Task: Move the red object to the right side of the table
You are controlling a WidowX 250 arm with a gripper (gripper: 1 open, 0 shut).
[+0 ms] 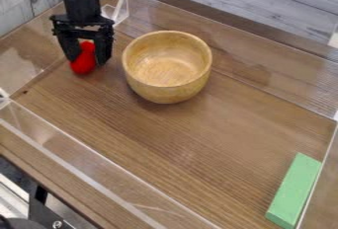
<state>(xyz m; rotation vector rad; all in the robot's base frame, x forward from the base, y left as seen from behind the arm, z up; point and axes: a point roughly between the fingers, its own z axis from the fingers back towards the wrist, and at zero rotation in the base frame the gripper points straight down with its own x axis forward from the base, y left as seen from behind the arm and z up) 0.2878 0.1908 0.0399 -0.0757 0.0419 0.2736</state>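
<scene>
Your gripper (83, 53) points straight down at the far left corner of the table (199, 154), its black fingers spread wide with the red object (85, 60) sitting between them. The jaws straddle the object rather than pinch it, so judge this as the moment just ahead of the grasp: the fingers are low, apparently down near the tabletop, which puts them where a squeeze would catch the object at its widest part. Whether either finger already touches the plush you cannot tell from this view. The object rests on the wood close to the left acrylic wall (27, 36), and that explains the top-down approach, since there is little room there for a sideways one. Just beside it toward the middle stands the wooden bowl (166, 66), upright and empty, near enough that you should lift clear before carrying rightward, or the load may clip its rim. The green block (295, 191) lies flat near the near right corner, well apart from everything else, so the right side offers open wood for the set-down.
</scene>
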